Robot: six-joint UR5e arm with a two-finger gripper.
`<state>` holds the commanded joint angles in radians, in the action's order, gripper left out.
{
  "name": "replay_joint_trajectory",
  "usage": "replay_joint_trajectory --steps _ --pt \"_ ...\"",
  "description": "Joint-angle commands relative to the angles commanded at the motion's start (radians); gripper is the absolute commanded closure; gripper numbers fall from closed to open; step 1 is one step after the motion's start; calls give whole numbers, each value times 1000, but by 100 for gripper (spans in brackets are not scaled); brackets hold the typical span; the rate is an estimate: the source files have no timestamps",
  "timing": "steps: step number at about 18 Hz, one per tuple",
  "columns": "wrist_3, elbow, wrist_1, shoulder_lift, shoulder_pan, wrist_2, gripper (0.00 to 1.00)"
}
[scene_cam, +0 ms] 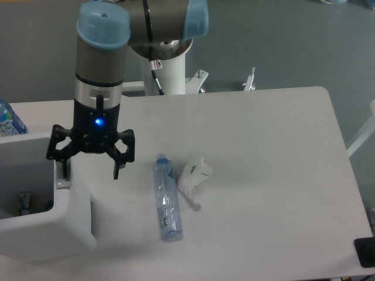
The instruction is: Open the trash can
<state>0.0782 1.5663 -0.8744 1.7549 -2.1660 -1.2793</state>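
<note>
The trash can [64, 231] is a large white bin at the table's left front corner. Its top stands open, and the dark inside [26, 187] shows some items at the bottom. My gripper [88, 168] hangs open over the bin's right edge. The left finger [59, 167] is down at the grey push bar [63, 184]. The right finger [118, 165] hangs outside the bin over the table. Nothing is held between the fingers.
A clear plastic bottle [167, 202] lies on the table right of the bin. A crumpled white piece [193, 178] sits beside it. Another bottle with a blue label [8, 119] stands at the left edge behind the bin. A black object [364, 252] is at the table's front right corner.
</note>
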Motion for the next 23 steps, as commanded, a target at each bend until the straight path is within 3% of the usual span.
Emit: replay_joint_trajectory --steps 3,5,8,11,14,17,23 --pt "-11 -47 0 1 -15 -6 0" --pt "-11 -86 -3 -3 -93 -18 0" --pt "-18 -94 6 -40 -201 -46 0" --pt "-121 -69 -21 -75 -303 -197 0" --pt "-338 -29 -122 -133 -406 -299 0" --pt "-714 11 -262 -202 -544 -302 0" --pt "-1187 58 -360 -264 -736 -304 0"
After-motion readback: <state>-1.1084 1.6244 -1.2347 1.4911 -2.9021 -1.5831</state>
